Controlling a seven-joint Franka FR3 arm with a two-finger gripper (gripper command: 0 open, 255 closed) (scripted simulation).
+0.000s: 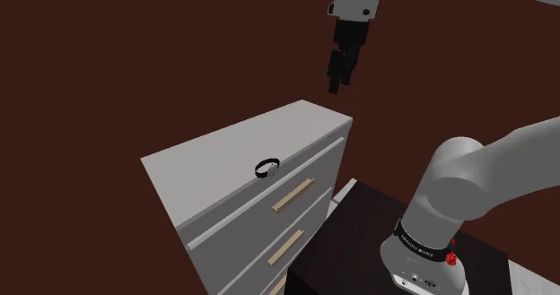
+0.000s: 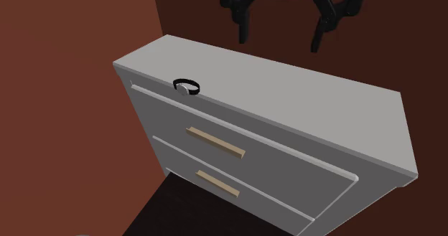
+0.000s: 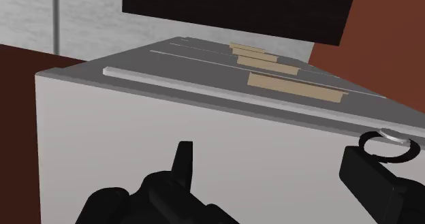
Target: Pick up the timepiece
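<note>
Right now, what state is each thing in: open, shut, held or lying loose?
Watch: lying loose on the dresser top by its front edge, not held.
Gripper: jaws open, empty, in the air above the dresser.
Top drawer: shut.
Drawer below it: shut.

the watch (image 1: pixel 266 167) is too small to read.

**Open air above the dresser top**

We see only air between the gripper (image 1: pixel 336 80), fingers spread, and the flat white dresser (image 1: pixel 269 134) below. A small black watch (image 1: pixel 266 167) sits at the front edge. A dark red wall (image 1: pixel 135 60) rises behind.
</note>
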